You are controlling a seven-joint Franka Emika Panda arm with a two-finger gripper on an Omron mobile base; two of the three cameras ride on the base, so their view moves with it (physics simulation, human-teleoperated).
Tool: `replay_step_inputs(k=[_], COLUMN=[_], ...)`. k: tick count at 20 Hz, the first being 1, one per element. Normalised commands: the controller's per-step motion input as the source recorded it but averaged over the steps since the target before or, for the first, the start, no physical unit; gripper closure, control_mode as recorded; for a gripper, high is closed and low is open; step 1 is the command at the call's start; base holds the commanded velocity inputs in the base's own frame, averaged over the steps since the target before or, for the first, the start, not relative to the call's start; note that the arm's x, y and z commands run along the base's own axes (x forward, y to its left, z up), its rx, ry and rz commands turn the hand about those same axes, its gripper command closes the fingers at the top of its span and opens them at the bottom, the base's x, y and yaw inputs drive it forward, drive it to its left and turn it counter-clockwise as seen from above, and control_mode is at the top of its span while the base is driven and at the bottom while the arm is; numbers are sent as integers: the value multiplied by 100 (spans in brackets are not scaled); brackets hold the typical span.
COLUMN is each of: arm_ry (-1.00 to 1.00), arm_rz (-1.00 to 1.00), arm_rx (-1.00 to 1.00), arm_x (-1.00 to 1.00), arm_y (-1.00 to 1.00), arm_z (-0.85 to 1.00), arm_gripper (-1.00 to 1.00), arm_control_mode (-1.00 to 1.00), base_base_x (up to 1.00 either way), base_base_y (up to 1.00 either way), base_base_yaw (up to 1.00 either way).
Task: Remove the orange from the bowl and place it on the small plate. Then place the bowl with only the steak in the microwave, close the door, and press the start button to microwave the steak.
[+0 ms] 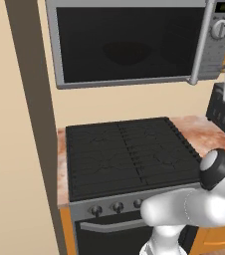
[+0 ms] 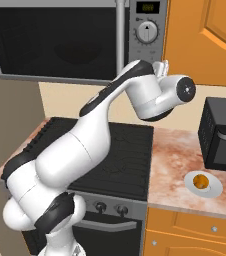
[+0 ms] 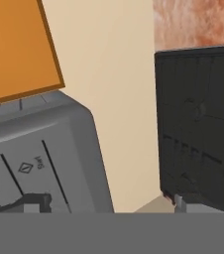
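Microwave (image 1: 134, 42) door (image 1: 127, 47) shut above black stovetop (image 1: 129, 154), white arm lower right

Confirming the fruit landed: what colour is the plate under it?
Pale grey-white small plate, clearest in the right base view.

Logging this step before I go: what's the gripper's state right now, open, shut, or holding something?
Gripper: open and empty, fingertips spread wide by the microwave panel's Start label.

I see a beige wall (image 1: 134, 102) behind a black stove (image 1: 127, 152), a speckled counter (image 2: 185, 160), orange cabinets (image 2: 205, 35), and a black toaster oven (image 2: 222, 135).
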Motion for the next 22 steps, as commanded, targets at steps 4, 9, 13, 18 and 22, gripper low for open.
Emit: replay_step_inputs(k=[4,9,13,18,22], arm_ry=[0,0,0,0,0], arm_rz=[0,0,0,0,0], arm_rx=[0,0,0,0,0], arm_x=[29,23,8,13,20], arm_y=[0,-1,-7,-3,0], arm_z=[-2,-2,-4,-3,-8], arm_gripper=[-100,-100,-100,-100,-100], arm_control_mode=[-100,-100,-100,-100,-100], base_base_x=[0,0,0,0,0], base_base_y=[0,0,0,0,0], base_base_yaw=[0,0,0,0,0])
